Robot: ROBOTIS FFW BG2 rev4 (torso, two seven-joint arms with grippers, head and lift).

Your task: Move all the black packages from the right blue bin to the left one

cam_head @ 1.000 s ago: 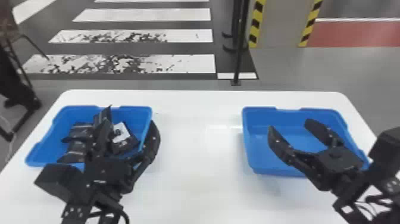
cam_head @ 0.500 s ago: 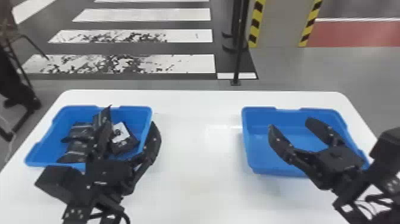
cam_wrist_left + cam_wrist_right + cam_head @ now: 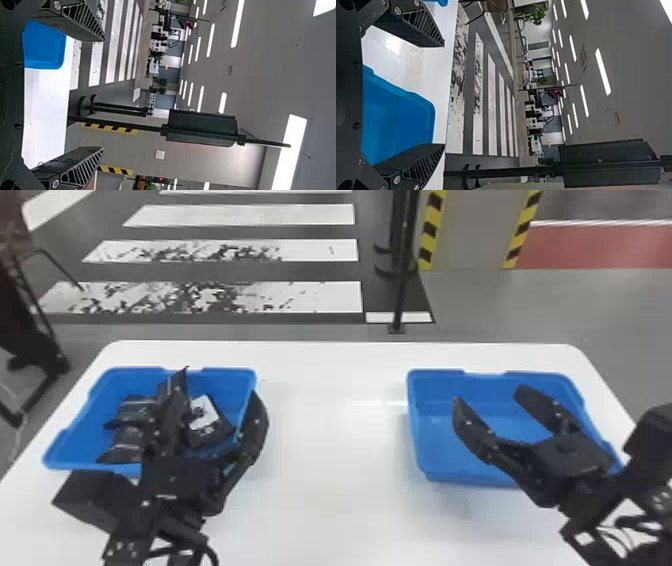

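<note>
In the head view my left gripper [image 3: 214,402] is open above the near right part of the left blue bin [image 3: 75,435], partly hiding several black packages [image 3: 131,410] inside it. One package with a white label [image 3: 202,413] lies at that bin's right side. My right gripper [image 3: 487,396] stands open over the right blue bin [image 3: 435,445], whose visible floor is bare. In the left wrist view the left gripper [image 3: 104,94] has its fingers wide apart, nothing between them. The right wrist view has the right gripper [image 3: 444,95] likewise spread, with the bin [image 3: 401,114] beyond.
Both bins stand on a white table [image 3: 335,450], with a wide stretch of tabletop between them. Behind the table rises a thin black pole [image 3: 404,265] on the floor. A dark stand [image 3: 32,340] is off the table's left side.
</note>
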